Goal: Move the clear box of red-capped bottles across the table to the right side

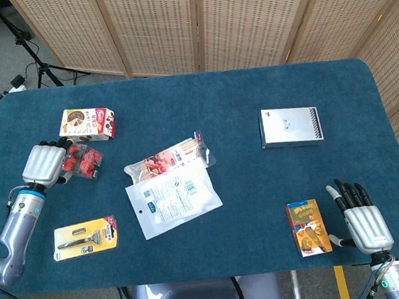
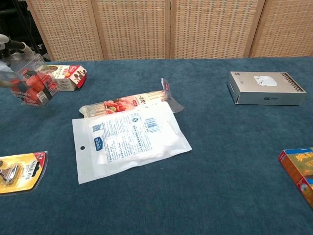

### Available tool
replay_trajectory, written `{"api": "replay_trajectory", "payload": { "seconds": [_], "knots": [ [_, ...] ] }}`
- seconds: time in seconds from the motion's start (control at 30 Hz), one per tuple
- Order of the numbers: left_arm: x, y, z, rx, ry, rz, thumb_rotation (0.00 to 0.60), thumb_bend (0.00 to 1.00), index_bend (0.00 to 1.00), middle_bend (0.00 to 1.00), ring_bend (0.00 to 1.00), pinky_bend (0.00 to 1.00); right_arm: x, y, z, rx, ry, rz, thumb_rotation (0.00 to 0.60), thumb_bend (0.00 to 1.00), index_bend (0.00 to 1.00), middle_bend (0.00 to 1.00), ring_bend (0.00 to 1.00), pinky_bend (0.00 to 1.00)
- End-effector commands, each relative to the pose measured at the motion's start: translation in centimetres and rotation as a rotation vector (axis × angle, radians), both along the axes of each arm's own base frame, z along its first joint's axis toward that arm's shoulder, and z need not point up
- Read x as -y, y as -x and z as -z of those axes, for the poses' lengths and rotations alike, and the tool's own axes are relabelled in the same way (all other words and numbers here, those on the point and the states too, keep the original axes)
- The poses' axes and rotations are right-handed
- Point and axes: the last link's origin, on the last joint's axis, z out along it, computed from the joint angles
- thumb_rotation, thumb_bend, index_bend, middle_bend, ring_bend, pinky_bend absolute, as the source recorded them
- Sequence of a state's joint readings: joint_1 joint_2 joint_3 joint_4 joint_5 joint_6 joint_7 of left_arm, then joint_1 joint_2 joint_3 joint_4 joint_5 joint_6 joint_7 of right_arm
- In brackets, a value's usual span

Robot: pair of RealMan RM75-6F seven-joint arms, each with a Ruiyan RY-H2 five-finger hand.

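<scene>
The clear box of red-capped bottles (image 1: 83, 160) is off the cloth at the table's left side, tilted, and held by my left hand (image 1: 42, 164), whose fingers curl around its left end. The chest view shows the box (image 2: 35, 82) raised in front of the cookie carton. My right hand (image 1: 364, 219) lies near the front right corner with its fingers spread and holds nothing. It rests just right of an orange carton and does not show in the chest view.
A cookie carton (image 1: 88, 124) lies just behind the held box. A snack-stick packet (image 1: 166, 160) and a white pouch (image 1: 173, 197) fill the middle. A razor pack (image 1: 86, 237) sits front left, a silver box (image 1: 289, 126) back right and the orange carton (image 1: 308, 227) front right.
</scene>
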State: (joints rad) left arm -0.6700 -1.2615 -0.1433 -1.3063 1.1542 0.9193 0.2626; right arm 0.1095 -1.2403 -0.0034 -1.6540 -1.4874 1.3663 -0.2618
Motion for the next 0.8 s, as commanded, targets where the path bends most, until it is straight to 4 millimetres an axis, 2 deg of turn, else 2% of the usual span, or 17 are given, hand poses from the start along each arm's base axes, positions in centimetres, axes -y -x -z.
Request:
{"api": "replay_trajectory", "payload": {
  "seconds": [0.03, 0.2, 0.43, 0.63, 0.8],
  "knots": [
    [-0.1, -1.0, -0.4, 0.03, -0.003, 0.007, 0.6, 0.51, 0.76, 0.42, 0.41, 0.35, 0.0, 0.0, 0.0, 0.001, -0.001, 0.001, 0.6, 0.05, 0.02, 0.0, 0.0, 0.0],
    [-0.1, -3.9, -0.4, 0.087, 0.014, 0.043, 0.6, 0.5, 0.76, 0.42, 0.41, 0.35, 0.0, 0.0, -0.1, 0.004, -0.003, 0.002, 0.6, 0.05, 0.02, 0.0, 0.0, 0.0],
    [-0.2, -9.6, 1.0, 0.172, 0.054, 0.088, 0.6, 0.49, 0.76, 0.42, 0.41, 0.35, 0.1, 0.2, -0.3, 0.014, -0.001, 0.01, 0.6, 0.05, 0.02, 0.0, 0.0, 0.0],
    [-0.3, -14.2, 3.2, 0.223, 0.081, 0.116, 0.6, 0.48, 0.76, 0.42, 0.41, 0.35, 0.2, 0.4, -0.7, 0.031, 0.002, 0.018, 0.6, 0.05, 0.02, 0.0, 0.0, 0.0],
    [-0.8, -18.2, 5.9, 0.215, 0.104, 0.126, 0.6, 0.48, 0.76, 0.42, 0.41, 0.35, 0.4, 0.7, -1.2, 0.048, 0.006, 0.03, 0.6, 0.05, 0.02, 0.0, 0.0, 0.0]
  ]
}}
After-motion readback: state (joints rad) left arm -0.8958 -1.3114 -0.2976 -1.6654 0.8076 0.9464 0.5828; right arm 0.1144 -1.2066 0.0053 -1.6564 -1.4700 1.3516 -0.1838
